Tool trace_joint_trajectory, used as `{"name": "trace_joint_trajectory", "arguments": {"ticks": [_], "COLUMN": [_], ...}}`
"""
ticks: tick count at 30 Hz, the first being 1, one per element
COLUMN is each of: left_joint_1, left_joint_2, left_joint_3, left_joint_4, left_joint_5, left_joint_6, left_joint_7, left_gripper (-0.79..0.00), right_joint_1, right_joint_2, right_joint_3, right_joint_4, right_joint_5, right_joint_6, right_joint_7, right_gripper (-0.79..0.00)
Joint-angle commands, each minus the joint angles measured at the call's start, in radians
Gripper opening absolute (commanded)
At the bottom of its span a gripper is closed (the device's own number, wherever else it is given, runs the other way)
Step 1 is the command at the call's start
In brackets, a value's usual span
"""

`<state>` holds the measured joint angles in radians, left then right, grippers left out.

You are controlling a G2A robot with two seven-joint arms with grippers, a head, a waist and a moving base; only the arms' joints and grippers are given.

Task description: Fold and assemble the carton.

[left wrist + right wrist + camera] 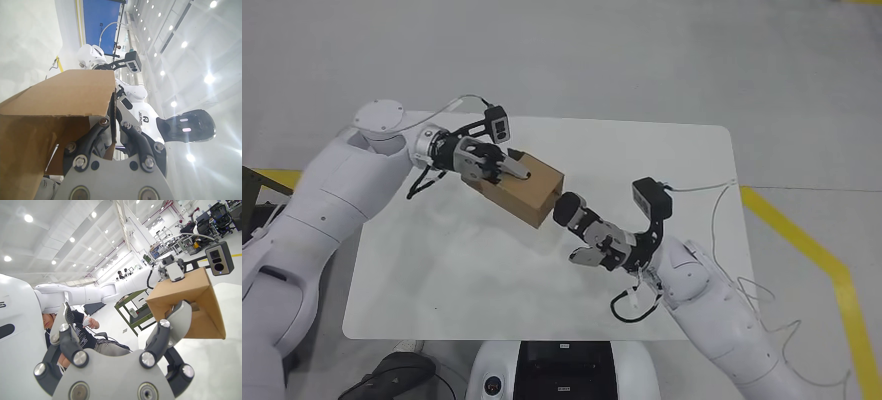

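A brown cardboard carton [525,188] is held above the white table [442,280], with one end open towards my right arm. My left gripper [510,171] is shut on the carton's upper wall, whose thin edge [113,113] runs between the fingers. From the right wrist view this gripper [174,271] sits on top of the carton [179,291]. My right gripper [579,232] stands open just off the carton's open end. One of its fingers [181,311] lies at the mouth of the opening and the other finger [65,313] is far out to the side.
A thin cable [722,200] loops over the table's right side and hangs past its edge. A green metal cart [136,315] stands on the floor beyond the table. A yellow floor line [802,240] runs past the right edge.
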<state>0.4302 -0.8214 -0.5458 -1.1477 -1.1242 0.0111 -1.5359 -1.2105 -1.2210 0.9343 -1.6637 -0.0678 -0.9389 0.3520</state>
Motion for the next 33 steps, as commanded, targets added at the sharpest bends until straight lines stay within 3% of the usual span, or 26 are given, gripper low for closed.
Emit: {"name": "trace_joint_trajectory", "arguments": {"ticks": [1,10,18,33], "left_joint_1": [0.000,-0.012,-0.067,-0.188], "left_joint_2": [0.010,0.054,0.074,0.056], "left_joint_3": [0.000,0.042,0.150,0.323], "left_joint_4": [-0.002,-0.030,-0.085,-0.024], "left_joint_5": [-0.019,-0.044,0.004,-0.075], "left_joint_6": [0.000,0.023,0.013,-0.063], "left_joint_7": [0.000,0.000,0.000,0.000], "left_gripper": [-0.785,-0.785,-0.785,-0.785], "right_joint_1": [-0.004,-0.020,-0.020,-0.030], "right_joint_2": [0.001,0.006,0.010,0.027], "right_joint_3": [0.003,0.018,0.024,-0.006], "right_joint_4": [-0.006,-0.007,0.012,0.016], "right_joint_5": [0.003,0.022,0.051,0.282], "right_joint_6": [-0.003,-0.009,-0.002,0.028], "right_joint_7": [0.002,0.012,0.037,0.188], "right_gripper": [0.000,0.000,0.000,0.000]}}
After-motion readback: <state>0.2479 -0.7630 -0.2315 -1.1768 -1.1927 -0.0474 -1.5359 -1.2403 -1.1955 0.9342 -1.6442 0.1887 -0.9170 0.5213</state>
